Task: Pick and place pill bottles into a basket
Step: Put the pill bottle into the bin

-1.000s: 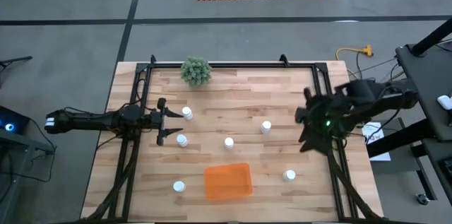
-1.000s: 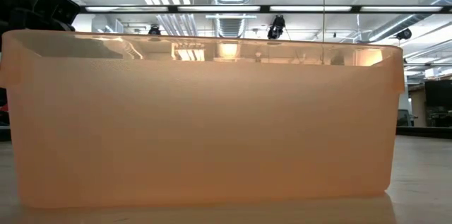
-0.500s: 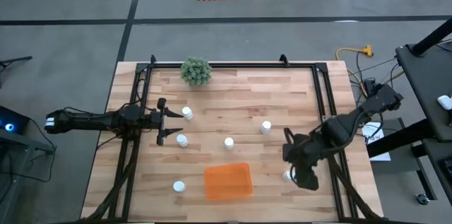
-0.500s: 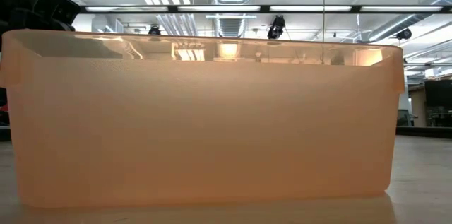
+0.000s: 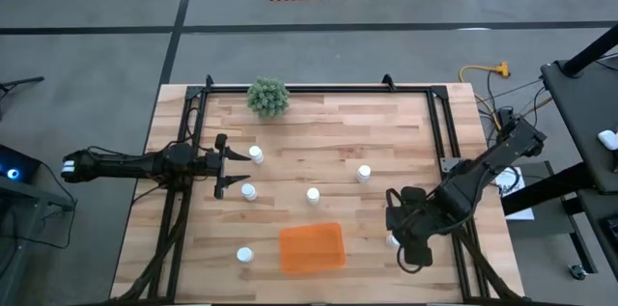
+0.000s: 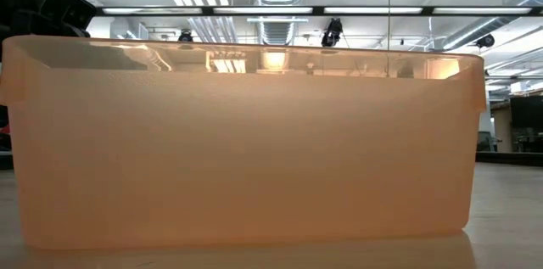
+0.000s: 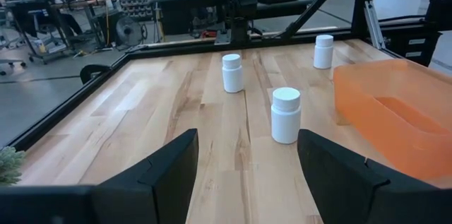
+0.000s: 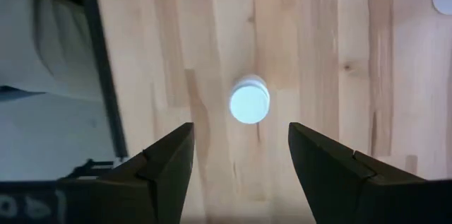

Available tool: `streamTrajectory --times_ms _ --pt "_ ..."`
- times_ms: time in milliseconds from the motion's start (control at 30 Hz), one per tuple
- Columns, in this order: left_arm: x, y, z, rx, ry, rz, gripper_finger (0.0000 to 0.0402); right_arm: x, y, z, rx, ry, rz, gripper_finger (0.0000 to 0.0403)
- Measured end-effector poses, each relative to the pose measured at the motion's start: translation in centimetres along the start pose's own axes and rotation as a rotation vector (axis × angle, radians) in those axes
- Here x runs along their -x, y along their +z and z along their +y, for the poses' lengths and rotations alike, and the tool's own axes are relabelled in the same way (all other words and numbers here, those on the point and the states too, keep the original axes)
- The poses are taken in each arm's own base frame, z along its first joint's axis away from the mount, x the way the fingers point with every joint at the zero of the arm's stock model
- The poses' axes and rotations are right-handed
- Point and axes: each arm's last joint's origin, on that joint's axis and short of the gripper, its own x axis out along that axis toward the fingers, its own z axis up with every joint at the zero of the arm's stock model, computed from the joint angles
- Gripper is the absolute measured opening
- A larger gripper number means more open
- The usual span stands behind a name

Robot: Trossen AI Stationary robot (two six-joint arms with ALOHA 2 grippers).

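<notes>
Hovering straight above a small white round-capped pill bottle (image 8: 249, 102), my right gripper (image 8: 240, 155) is spread wide and empty, just right of the shallow bright-orange plastic basket (image 5: 311, 248).

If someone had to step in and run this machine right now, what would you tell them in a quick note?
Right gripper: open, pointing straight down over the pill bottle near the table's right edge, not yet gripping it.
Left gripper: open, waiting at the table's left side, holding nothing.
Orange basket: front centre; no bottle shows in it from above.
Other bottles on the table.
Done: none placed. Left: all six.
</notes>
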Motion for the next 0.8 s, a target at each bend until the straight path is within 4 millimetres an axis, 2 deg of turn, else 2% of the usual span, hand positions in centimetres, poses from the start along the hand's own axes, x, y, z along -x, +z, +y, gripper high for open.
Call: streamTrajectory --times_ms 433,800 --pt "0.0 0.0 0.0 0.000 0.000 0.000 0.0224 -3.1 0.0 1.1 0.080 -0.066 0.030 0.0219" --pt "0.0 0.0 0.0 0.000 0.000 -0.001 0.0224 -5.5 -1.0 0.0 0.064 -0.048 0.007 0.0219"
